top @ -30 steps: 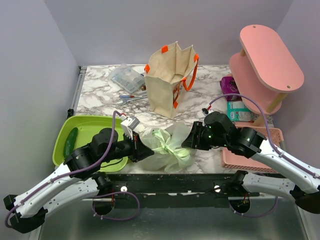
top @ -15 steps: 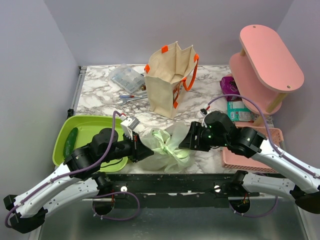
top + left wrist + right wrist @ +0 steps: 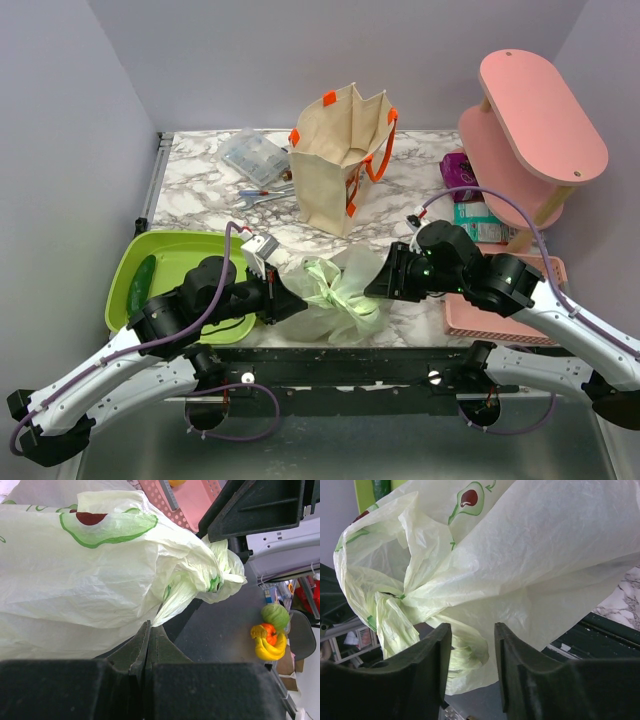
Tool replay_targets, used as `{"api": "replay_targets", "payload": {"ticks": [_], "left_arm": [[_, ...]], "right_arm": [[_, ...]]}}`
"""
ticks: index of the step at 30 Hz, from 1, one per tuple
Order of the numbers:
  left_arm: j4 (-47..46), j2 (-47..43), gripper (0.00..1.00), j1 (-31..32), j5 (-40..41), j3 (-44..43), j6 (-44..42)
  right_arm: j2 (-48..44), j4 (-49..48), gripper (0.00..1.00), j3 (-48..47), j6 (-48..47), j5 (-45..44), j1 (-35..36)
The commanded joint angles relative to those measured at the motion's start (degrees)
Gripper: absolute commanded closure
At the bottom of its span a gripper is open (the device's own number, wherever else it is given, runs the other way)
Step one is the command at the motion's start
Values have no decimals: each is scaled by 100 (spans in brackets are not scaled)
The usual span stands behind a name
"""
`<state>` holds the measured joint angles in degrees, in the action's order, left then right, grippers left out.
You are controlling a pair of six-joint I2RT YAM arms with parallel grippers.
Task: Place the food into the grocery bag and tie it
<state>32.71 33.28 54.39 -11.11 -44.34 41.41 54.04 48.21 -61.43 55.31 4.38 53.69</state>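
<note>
The light green grocery bag point(image 3: 335, 295) with avocado prints sits at the table's near edge between both arms, its handles twisted into a knot point(image 3: 390, 597). The food is hidden inside it. My left gripper point(image 3: 285, 300) is shut on one handle strip point(image 3: 175, 602) of the bag, left of the knot. My right gripper point(image 3: 375, 285) is open just right of the bag, its jaws apart beside loose plastic folds point(image 3: 470, 650) and holding nothing.
A lime green tray point(image 3: 185, 255) with a cucumber point(image 3: 140, 283) lies at the left. A beige tote with orange handles point(image 3: 340, 160) stands behind. A pink basket point(image 3: 500, 310), a pink shelf stand point(image 3: 535, 125) and packets are at the right.
My right gripper has shifted slightly right and back from the bag's knot. The left arm and the bag stay in place.
</note>
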Motion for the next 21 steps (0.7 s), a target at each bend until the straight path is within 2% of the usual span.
{"api": "replay_targets", "payload": {"ticks": [1,2,3,5,8,14,21], "left_arm": [[-28,-28,100,19,92,-58,-65],[-28,-26,100,19,92,-62,-63],[-28,-28,100,19,92,-62,-54],[-46,-44,100,19,60,-84,-45],[7,-57,100,19,-62,-234,-23],[593,-106,100,19,-403,-672,116],[1254,-906,100,19,106,-158,458]], "right_arm": [[-16,-29,64,47,-31,93,43],[-8,-54,68,67,-42,98,41],[0,-84,77,65,-42,95,43],[40,-140,98,36,-95,43,43],[231,3,99,-365,-373,-378,43],[651,145,99,-997,-748,-1922,31],[960,5,99,-942,-743,-3121,-22]]}}
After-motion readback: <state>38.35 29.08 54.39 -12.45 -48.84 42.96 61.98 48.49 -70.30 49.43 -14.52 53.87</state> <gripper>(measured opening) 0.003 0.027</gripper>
